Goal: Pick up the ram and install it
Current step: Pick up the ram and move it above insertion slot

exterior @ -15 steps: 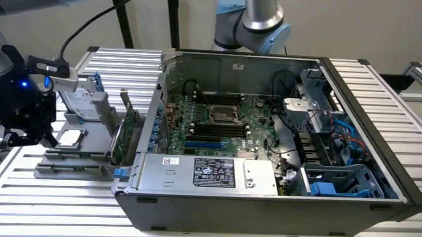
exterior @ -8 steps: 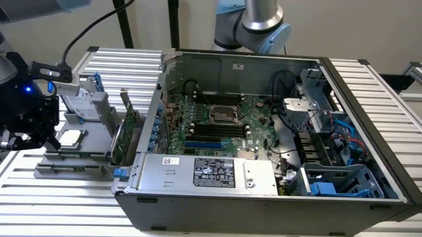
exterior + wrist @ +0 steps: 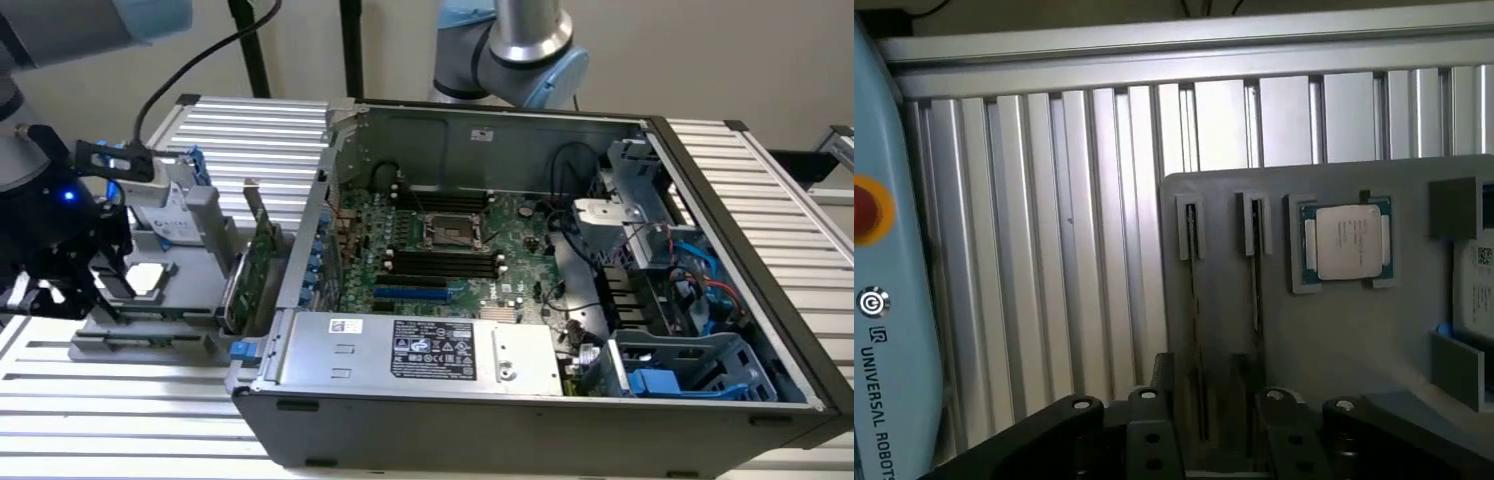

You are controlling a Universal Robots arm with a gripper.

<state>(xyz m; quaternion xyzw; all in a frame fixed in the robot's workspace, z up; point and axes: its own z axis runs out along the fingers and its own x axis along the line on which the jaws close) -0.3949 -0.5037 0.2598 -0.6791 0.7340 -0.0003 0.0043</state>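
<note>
The ram stands on edge in a narrow slot of the grey parts holder, seen from above as a thin dark line. A second thin stick stands in the slot beside it. My gripper hangs just above the holder, open, its dark fingers on either side of the first stick's line without touching it. In the exterior view the gripper is at the far left over the holder. The motherboard's black memory slots lie inside the open computer case.
A square silver processor sits in a pocket of the holder beside the slots. A tall green expansion card stands between the holder and the case wall. The case's power supply and cables crowd its near and right sides.
</note>
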